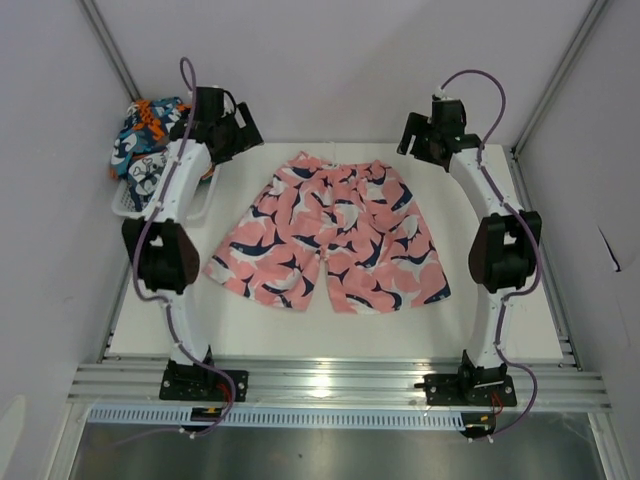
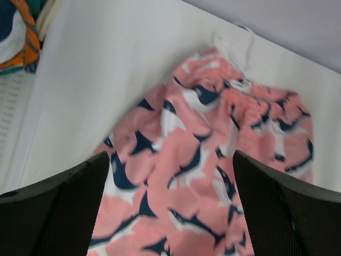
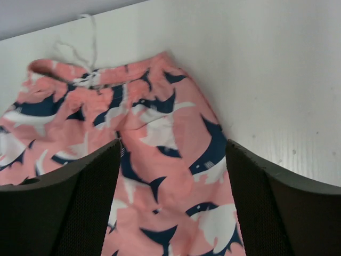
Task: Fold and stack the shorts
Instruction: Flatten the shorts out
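Shorts with the pink shark print [image 1: 330, 235] lie spread flat in the middle of the worktop [image 1: 250, 330]. The waistband is toward the far edge and both legs point toward the arm bases. The white drawstring [image 3: 80, 53] lies loose just beyond the waistband. The second pair, the patchwork shorts [image 1: 150, 130], is bunched in a white basket [image 1: 125, 207] at the far left corner, well apart from the pink pair.

The left fingers [image 2: 64, 213] hang above the left waistband corner, and the right fingers [image 3: 69, 213] hang above the right one. Both pairs are spread wide and grasp nothing; in each wrist view only the cloth lying on the worktop shows between them.

In my judgement the task is at its beginning. The pink pair is laid out but not yet folded, and nothing is stacked. The fold of this pair seems to be the step in hand.

The next move calls for both arms to come down together and pinch the fabric at matching points. Then one half can be carried over the other with the edges aligned. The cloth is soft, so an uneven grasp would probably leave wrinkles or a crooked fold. The drawstring could also trail outside the fold.
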`<state>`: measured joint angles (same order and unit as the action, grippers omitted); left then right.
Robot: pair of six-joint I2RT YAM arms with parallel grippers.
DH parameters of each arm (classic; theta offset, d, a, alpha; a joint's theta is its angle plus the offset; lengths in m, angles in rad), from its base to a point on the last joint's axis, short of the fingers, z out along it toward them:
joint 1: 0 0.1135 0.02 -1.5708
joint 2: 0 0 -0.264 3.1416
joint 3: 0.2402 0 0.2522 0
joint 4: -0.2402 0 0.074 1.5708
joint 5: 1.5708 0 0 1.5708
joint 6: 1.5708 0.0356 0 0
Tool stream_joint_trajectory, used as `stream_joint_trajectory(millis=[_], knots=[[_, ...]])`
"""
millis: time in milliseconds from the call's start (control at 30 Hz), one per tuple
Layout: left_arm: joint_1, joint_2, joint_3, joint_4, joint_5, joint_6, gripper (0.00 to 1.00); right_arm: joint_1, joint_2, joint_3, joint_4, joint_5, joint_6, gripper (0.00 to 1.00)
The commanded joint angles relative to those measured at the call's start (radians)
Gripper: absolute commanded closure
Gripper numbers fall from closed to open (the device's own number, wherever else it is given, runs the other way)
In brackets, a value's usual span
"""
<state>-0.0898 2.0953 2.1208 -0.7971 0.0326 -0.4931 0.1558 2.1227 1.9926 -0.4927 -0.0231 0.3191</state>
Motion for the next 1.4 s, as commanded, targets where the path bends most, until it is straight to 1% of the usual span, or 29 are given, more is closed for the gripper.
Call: stream_joint_trajectory(millis=[0,33,67,133,167,200,233,267,300,333,367,400,433,467,533,633,733,833,900,933,1000,1033,1100,1133,1200,1233,1300,1333,1367], knots=[[-0.048,-0.268,-0.234,0.114,0.020,0.025,0.01,0.040,-0.191,-0.075,0.056,-0.027,-0.006,0.21],[-0.068,-0.314,-0.290,0.142,0.020,0.031,0.01,0.054,-0.208,-0.124,0.043,-0.029,-0.017,0.24],[-0.079,-0.405,-0.345,0.169,0.010,0.030,0.01,0.062,-0.222,-0.149,0.027,-0.005,-0.023,0.25],[-0.119,-0.496,-0.567,0.258,0.012,0.024,0.01,0.076,-0.259,-0.230,0.003,0.015,-0.049,0.25],[-0.132,-0.539,-0.663,0.277,0.012,0.018,0.01,0.082,-0.265,-0.260,-0.006,0.067,-0.052,0.24],[-0.168,-0.625,-0.709,0.297,0.009,0.008,0.01,0.082,-0.277,-0.293,-0.012,0.083,-0.054,0.23],[-0.192,-0.665,-0.754,0.344,0.010,0.005,0.01,0.080,-0.280,-0.328,-0.010,0.090,-0.054,0.23],[-0.218,-0.705,-0.866,0.363,0.007,0.001,0.01,0.079,-0.283,-0.394,-0.012,0.107,-0.049,0.24],[-0.253,-0.777,-0.899,0.381,-0.026,-0.005,0.01,0.079,-0.283,-0.428,-0.012,0.120,-0.035,0.24],[-0.333,-0.805,-0.926,0.406,-0.061,-0.007,0.01,0.079,-0.294,-0.463,-0.007,0.127,-0.031,0.25],[-0.375,-0.833,-0.990,0.418,-0.080,-0.006,0.01,0.077,-0.302,-0.501,0.005,0.144,-0.026,0.25],[-0.419,-0.875,-1.007,0.426,-0.129,-0.007,0.01,0.076,-0.309,-0.576,0.034,0.149,-0.019,0.27],[-0.506,-0.891,-1.024,0.427,-0.154,-0.025,0.01,0.073,-0.329,-0.612,0.048,0.150,-0.008,0.29],[-0.543,-0.903,-1.064,0.447,-0.164,-0.030,0.01,0.070,-0.336,-0.668,0.058,0.153,-0.002,0.31],[-0.638,-0.931,-1.094,0.441,-0.212,-0.054,0.01,0.064,-0.342,-0.704,0.060,0.166,0.011,0.31],[-0.720,-0.958,-1.153,0.463,-0.247,-0.074,0.01,0.070,-0.346,-0.762,0.029,0.204,0.054,0.30],[-0.743,-0.927,-1.197,0.492,-0.252,-0.081,0.01,0.087,-0.382,-0.854,0.028,0.276,0.107,0.30],[-0.742,-0.865,-1.196,0.467,-0.263,-0.081,0.01,0.094,-0.391,-0.925,0.034,0.288,0.141,0.34],[-0.725,-0.824,-1.199,0.484,-0.229,-0.078,0.01,0.100,-0.382,-0.948,0.040,0.270,0.144,0.44],[-0.719,-0.819,-1.199,0.490,-0.218,-0.081,0.01,0.116,-0.382,-0.969,0.042,0.253,0.143,0.52],[-0.702,-0.833,-1.208,0.502,-0.203,-0.081,0.01,0.142,-0.389,-0.992,0.045,0.242,0.147,0.65],[-0.696,-0.842,-1.219,0.501,-0.203,-0.081,0.01,0.160,-0.397,-1.005,0.046,0.244,0.152,0.79],[-0.682,-0.885,-1.220,0.490,-0.212,-0.075,0.01,0.235,-0.435,-1.048,0.043,0.238,0.172,0.94],[-0.677,-0.900,-1.220,0.469,-0.218,-0.071,0.01,0.305,-0.454,-1.087,0.046,0.238,0.182,1.00],[-0.668,-0.946,-1.216,0.437,-0.238,-0.064,0.01,0.391,-0.524,-1.127,0.042,0.239,0.239,1.00],[-0.665,-0.961,-1.208,0.408,-0.241,-0.059,0.01,0.497,-0.553,-1.162,0.020,0.239,0.264,1.00],[-0.657,-1.007,-1.204,0.375,-0.252,-0.048,0.01,0.621,-0.665,-1.184,-0.009,0.252,0.363,0.99],[-0.656,-1.023,-1.202,0.346,-0.257,-0.045,0.01,0.683,-0.703,-1.189,-0.029,0.247,0.391,0.93],[-0.654,-1.037,-1.199,0.335,-0.258,-0.038,0.01,0.779,-0.740,-1.177,-0.041,0.239,0.409,0.79]])
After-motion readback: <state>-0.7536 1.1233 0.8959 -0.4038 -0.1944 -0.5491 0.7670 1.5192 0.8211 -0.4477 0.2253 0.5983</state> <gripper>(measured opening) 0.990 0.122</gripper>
